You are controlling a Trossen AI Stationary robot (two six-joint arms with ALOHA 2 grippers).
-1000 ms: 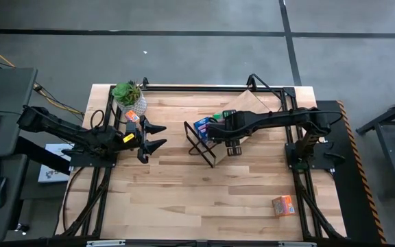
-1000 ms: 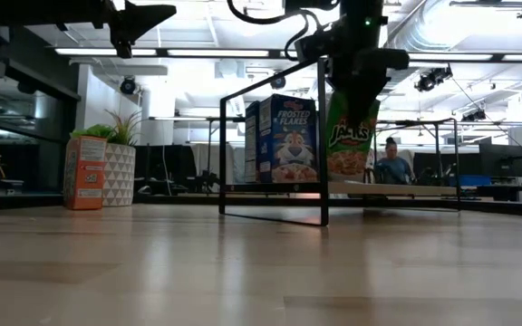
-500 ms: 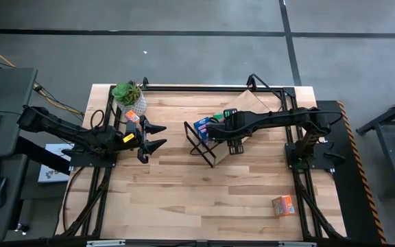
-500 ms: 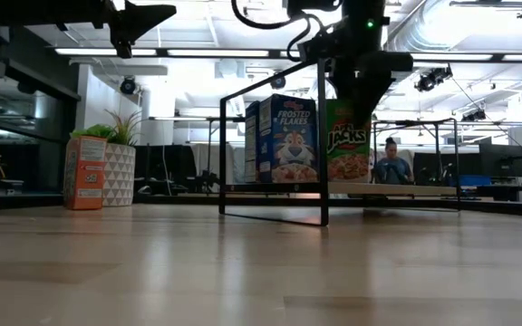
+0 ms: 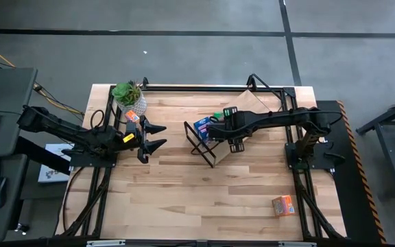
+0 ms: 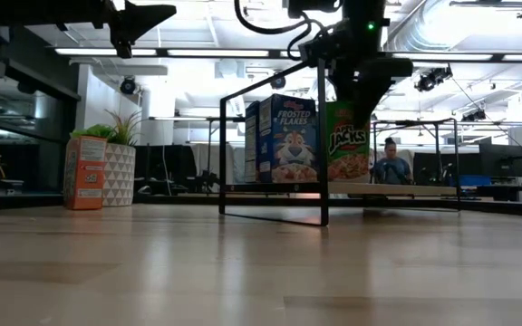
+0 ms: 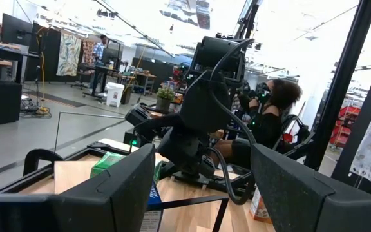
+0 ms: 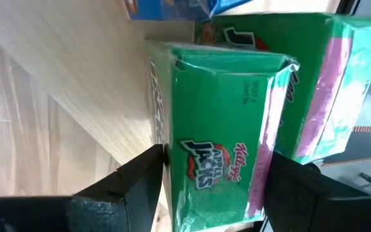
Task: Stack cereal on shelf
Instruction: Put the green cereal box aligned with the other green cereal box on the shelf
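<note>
The green cereal box (image 6: 347,142) stood upright on the shelf (image 6: 275,187), just beside the blue cereal box (image 6: 286,139), with the right gripper (image 8: 205,183) open around it, one finger on each side. A second green box (image 8: 340,77) stood close behind the first one in the right wrist view. Away from the shelf, an orange box (image 6: 84,173) stood beside the potted plant (image 5: 129,96), another orange box (image 5: 283,204) lay well apart near the table's (image 5: 184,199) front right corner, and the left gripper (image 5: 158,135) hovered with fingers spread wide and empty.
</note>
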